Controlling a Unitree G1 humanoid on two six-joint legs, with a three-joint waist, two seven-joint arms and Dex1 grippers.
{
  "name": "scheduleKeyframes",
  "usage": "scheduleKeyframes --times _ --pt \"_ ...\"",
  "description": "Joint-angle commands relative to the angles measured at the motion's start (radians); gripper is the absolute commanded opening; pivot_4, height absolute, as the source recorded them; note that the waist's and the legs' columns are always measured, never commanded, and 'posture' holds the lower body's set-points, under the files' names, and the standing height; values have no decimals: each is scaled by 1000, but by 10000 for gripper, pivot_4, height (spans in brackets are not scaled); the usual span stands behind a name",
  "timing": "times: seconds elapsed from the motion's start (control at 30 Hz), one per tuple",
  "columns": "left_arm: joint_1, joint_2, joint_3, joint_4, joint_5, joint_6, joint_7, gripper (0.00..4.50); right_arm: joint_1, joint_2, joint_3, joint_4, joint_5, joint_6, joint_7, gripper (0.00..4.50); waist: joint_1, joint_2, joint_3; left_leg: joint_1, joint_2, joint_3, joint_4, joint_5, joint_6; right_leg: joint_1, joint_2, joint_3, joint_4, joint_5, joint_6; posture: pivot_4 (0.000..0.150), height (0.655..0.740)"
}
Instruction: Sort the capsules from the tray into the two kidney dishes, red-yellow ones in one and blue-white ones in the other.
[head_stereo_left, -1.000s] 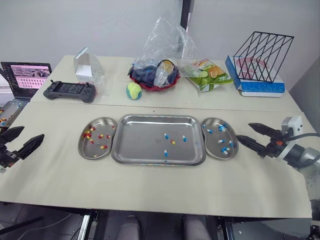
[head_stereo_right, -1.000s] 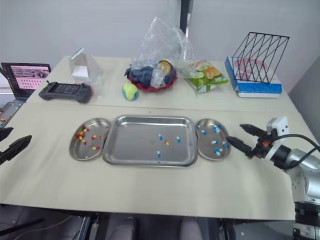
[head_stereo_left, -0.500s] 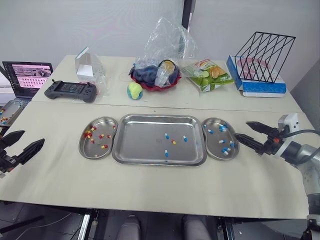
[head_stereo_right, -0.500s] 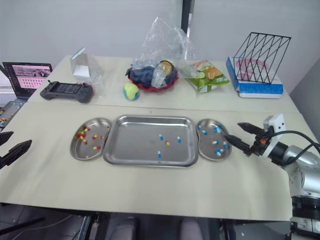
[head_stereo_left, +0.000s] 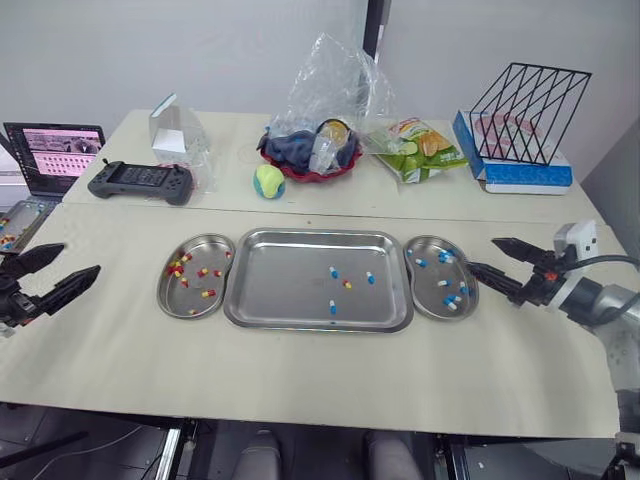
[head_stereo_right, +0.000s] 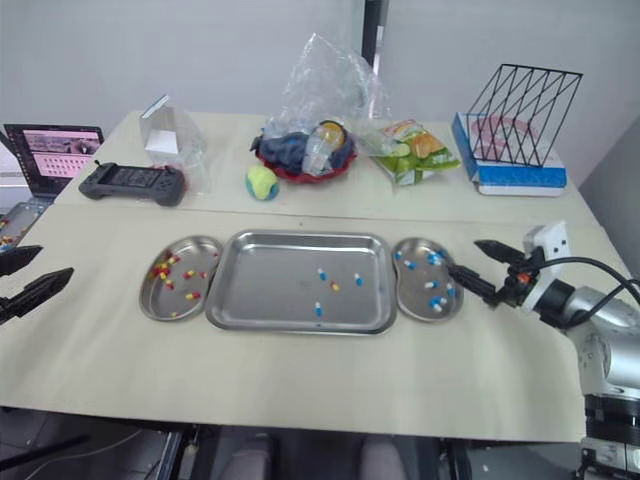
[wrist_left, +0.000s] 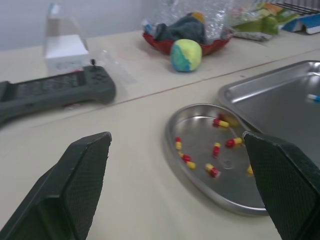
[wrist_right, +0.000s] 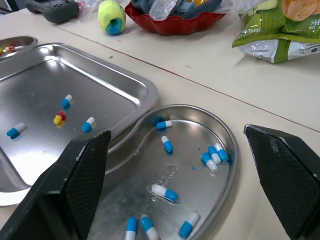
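Between picks | left end effector (head_stereo_left: 80, 257) spread at bench's left edge, right end effector (head_stereo_left: 481, 252) spread beside blue-white dish (head_stereo_left: 428, 306), both empty | tray (head_stereo_left: 280, 275) mid-bench: four capsules (head_stereo_left: 333, 271) left, I think | next I'd reach in, pinch one.

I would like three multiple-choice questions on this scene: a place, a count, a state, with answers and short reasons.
1. Which kidney dish holds the blue-white capsules? A) robot's left B) robot's right C) neither
2. How many capsules lie in the tray? A) one B) four C) nine
3. The right gripper is: A) open, empty B) shut on a capsule C) shut on the tray
Answers: 1 B, the right dish holds them; 2 B, three blue-white, one red-yellow capsule; 3 A, fingers spread, nothing between.
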Motion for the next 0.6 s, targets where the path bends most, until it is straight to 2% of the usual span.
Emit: scheduleKeyframes --times 0.03,0.17,0.37,0.4,0.47,0.5,0.6 --pt "-22 19 -52 -93 -26 48 -44 44480 16 27 0 -135 47 81 -69 45000 0 0 0 0 0 0 0 0 0 0 0 0 0 0 0 1500 7380" --pt "-68 16 -114 -166 -43 123 -62 44480 29 36 43 -234 47 228 -190 45000 2 0 0 0 0 0 0 0 0 0 0 0 0 0 0 1500 7380" --pt "-109 17 -171 -208 -43 158 -82 44480 40 36 45 -307 94 316 -212 45000 11 -2 0 1 1 2 1 0 0 -3 0 1 0 0 -1 1500 7380" --pt "-118 16 -187 -222 -42 162 -87 44480 47 37 60 -339 97 325 -212 45000 21 -3 -1 3 11 24 1 -1 1 -16 6 14 3 2 -4 1500 7380" --pt "-131 12 -217 -257 -45 172 -97 44480 49 44 94 -398 96 328 -216 45000 37 -8 -3 2 28 59 1 -5 5 -31 22 41 3 9 -10 1500 7380" --pt "-135 6 -237 -292 -51 184 -99 44480 27 57 130 -435 103 342 -223 45000 30 -6 -3 1 33 67 1 -8 10 -34 30 51 1 11 -11 1500 7380" --pt "-131 -4 -277 -378 -59 207 -97 44480 -69 116 268 -504 82 378 -262 45000 2 -7 -3 -1 35 58 3 -9 12 -32 37 51 2 11 -10 1500 7380"
